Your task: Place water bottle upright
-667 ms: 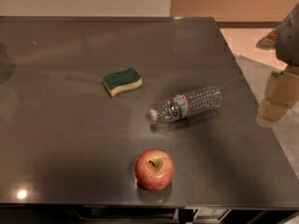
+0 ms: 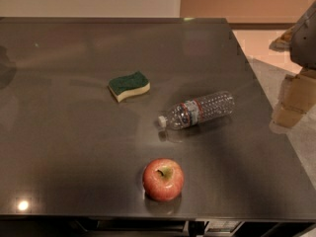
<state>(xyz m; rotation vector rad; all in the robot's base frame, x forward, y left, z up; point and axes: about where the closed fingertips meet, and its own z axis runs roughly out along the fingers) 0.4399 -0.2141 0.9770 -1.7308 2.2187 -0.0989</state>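
Three things sit on the dark table (image 2: 69,53): the water bottle (image 2: 200,110) on its side right of centre, white cap (image 2: 162,121) pointing left, a sponge (image 2: 129,86) behind-left, an apple (image 2: 163,179) in front, while the gripper (image 2: 291,102) hangs beyond the right edge, wide open

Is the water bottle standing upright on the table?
No, the water bottle lies on its side on the table, and the claw hangs by the table's right edge.

Clear water bottle (image 2: 200,110) sideways, tool (image 2: 287,113) far right
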